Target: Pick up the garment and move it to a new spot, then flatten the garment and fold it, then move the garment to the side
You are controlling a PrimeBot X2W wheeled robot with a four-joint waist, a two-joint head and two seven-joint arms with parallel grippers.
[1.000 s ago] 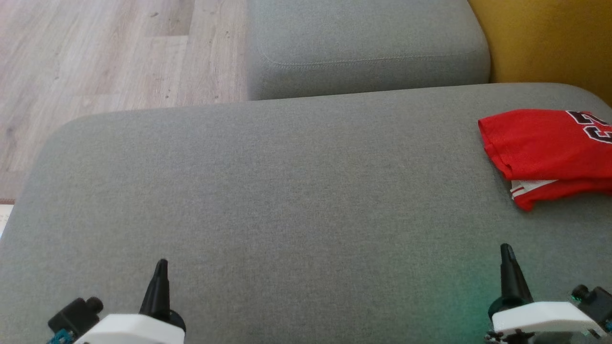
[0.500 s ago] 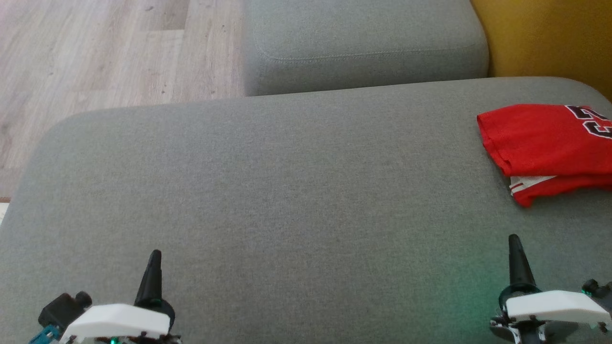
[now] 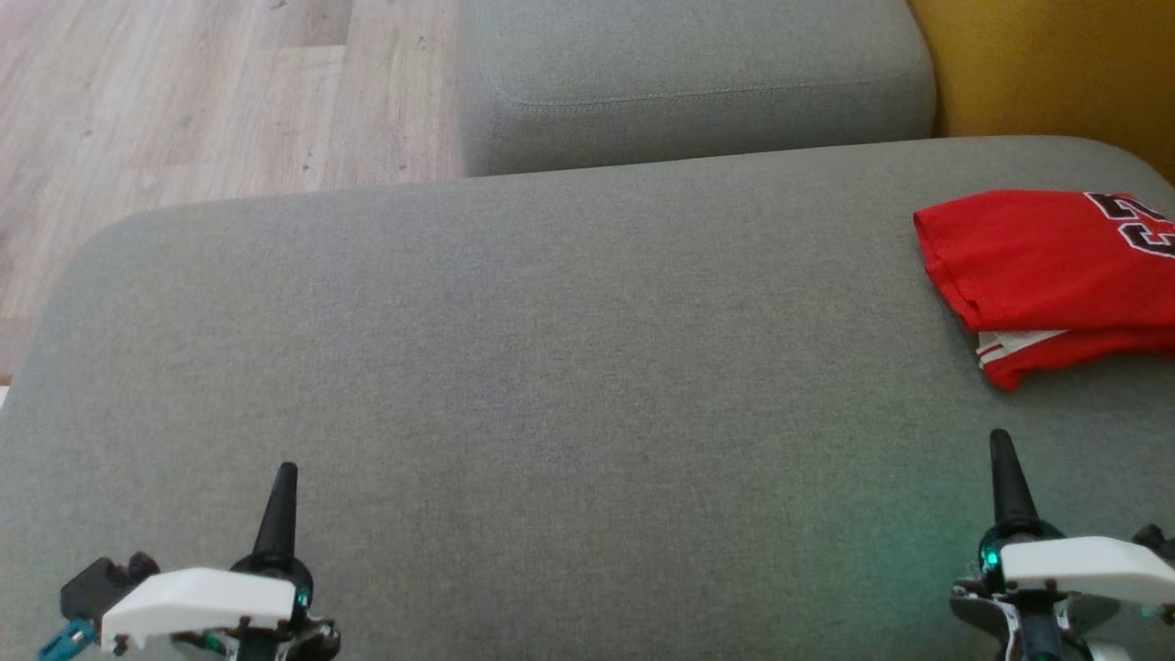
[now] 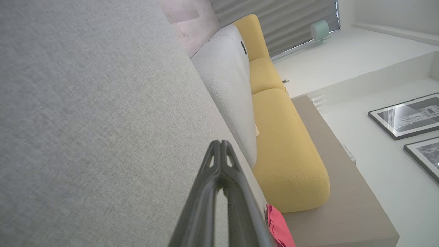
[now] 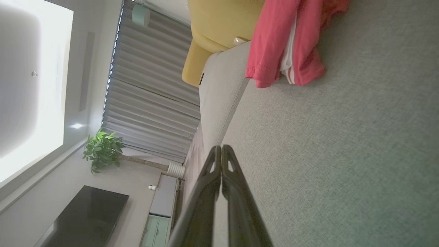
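The garment (image 3: 1056, 271) is a red jersey with white trim and dark numerals, folded into a small stack at the right edge of the grey cushion (image 3: 551, 367). It also shows in the right wrist view as the garment (image 5: 284, 41) and in the left wrist view as a sliver of red garment (image 4: 279, 228). My left gripper (image 3: 285, 470) sits low at the lower left, shut and holding nothing. My right gripper (image 3: 999, 438) stands at the lower right, shut and empty, a short way in front of the garment. Both wrist views show the fingertips pressed together: left gripper (image 4: 220, 142), right gripper (image 5: 220, 147).
A second grey cushion (image 3: 698, 83) lies beyond the first one. A yellow sofa part (image 3: 1056, 73) stands at the far right. Wooden floor (image 3: 184, 101) shows at the upper left. The room has curtains (image 5: 151, 85), a plant (image 5: 103, 149) and a dark screen (image 5: 89, 216).
The camera has shifted, so the whole picture slid slightly upward. Both grippers have stayed shut and have drawn a little outward and upward in view. The garment lies as before.
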